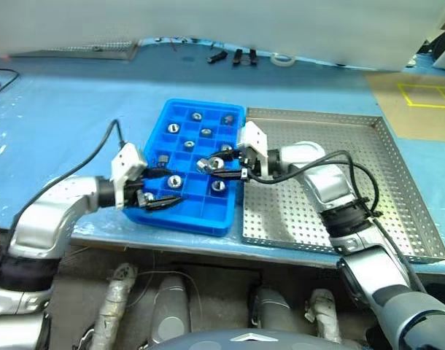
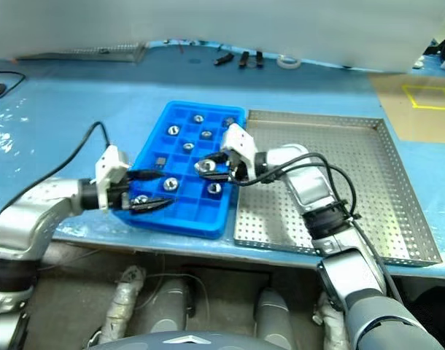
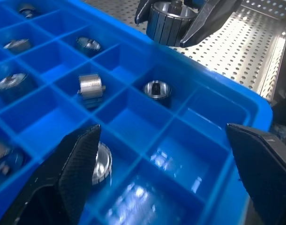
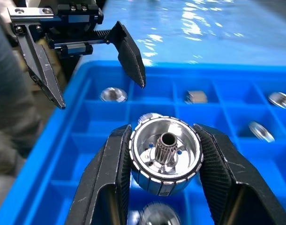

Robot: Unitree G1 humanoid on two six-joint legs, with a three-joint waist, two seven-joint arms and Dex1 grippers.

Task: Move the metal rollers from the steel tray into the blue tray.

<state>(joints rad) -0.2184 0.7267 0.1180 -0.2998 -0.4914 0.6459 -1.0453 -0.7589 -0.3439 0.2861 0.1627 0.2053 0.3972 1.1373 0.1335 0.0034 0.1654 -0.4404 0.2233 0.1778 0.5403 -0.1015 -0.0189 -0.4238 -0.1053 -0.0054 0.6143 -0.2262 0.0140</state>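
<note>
Head view: the steel tray [image 1: 339, 211] looks bare, and about ten metal rollers [image 1: 206, 133] sit in the blue tray [image 1: 153, 135], so this is nearly done by my reckoning.

Right wrist view: the right pincer [image 4: 165, 161] clamps one more roller over the compartments.

Left wrist view: the left pincer [image 3: 173, 161] gapes wide, empty, over the blue tray's near corner.

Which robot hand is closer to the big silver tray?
The right. The right gripper holds a roller above the blue tray, near the steel tray. The open left gripper is at the blue tray's front left corner, farther away.
</note>
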